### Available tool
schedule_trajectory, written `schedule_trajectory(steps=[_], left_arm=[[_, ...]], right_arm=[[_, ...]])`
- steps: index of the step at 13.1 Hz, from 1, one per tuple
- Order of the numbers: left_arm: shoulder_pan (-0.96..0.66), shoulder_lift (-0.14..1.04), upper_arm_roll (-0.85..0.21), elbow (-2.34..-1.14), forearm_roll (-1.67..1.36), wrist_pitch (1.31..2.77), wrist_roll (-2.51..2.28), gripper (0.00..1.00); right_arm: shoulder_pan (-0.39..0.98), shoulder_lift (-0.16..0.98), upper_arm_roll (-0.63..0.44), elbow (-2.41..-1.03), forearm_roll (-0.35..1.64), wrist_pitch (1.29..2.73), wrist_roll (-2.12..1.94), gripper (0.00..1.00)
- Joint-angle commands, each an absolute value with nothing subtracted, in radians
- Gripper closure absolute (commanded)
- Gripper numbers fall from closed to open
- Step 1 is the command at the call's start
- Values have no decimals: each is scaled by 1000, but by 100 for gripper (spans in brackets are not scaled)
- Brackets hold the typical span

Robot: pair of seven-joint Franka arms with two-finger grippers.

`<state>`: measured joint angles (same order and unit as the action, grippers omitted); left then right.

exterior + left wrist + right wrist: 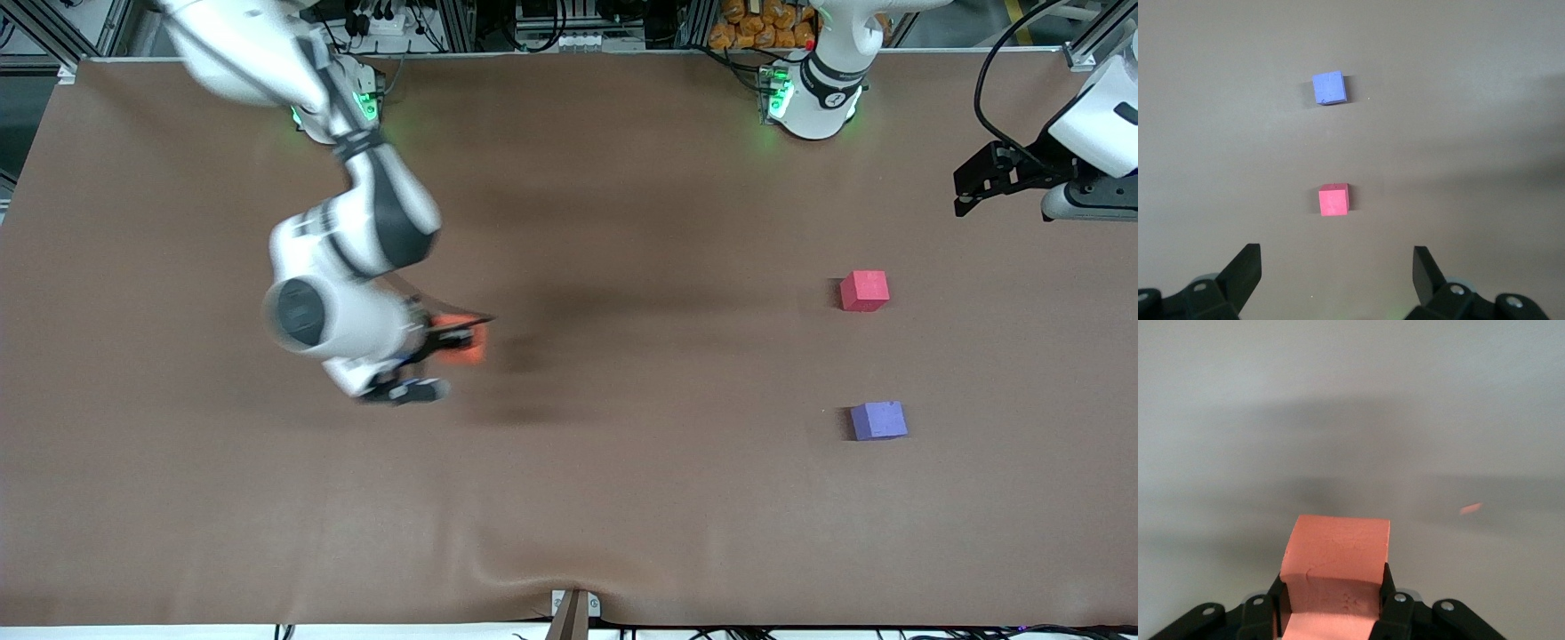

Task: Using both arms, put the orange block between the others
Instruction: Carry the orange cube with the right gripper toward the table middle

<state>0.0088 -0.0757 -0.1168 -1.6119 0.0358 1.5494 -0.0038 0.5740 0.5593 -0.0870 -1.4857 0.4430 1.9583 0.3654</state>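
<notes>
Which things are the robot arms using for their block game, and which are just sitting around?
For the job:
- orange block, gripped by the right gripper
- pinkish-red cube
- purple-blue cube, nearer the front camera
- left gripper, open, waiting high over the table

Just lying about:
- pile of orange things past the table's edge

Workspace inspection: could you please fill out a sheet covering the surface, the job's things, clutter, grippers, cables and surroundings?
Surface: brown table cover, rippled at the edge nearest the front camera.
Job's things: orange block held above the table toward the right arm's end; red cube and purple cube toward the left arm's end, apart, purple nearer the front camera.
Clutter: nothing seen.
Grippers: right gripper shut on the orange block; left gripper open, empty, waiting.
Cables: black cable at the left arm.
Surroundings: aluminium frame along the bases.
</notes>
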Motion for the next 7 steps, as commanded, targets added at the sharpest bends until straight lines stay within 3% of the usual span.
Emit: schedule_trajectory(steps=[1,7], left_arm=[[17,-78,-124,-1606,38,1548,-23,0],[15,-78,-124,-1605,37,1548,-23,0]], right_arm=[[650,589,-103,-1496,584,2020,397,63],[840,701,-104,-1491,796,2271,515,61]])
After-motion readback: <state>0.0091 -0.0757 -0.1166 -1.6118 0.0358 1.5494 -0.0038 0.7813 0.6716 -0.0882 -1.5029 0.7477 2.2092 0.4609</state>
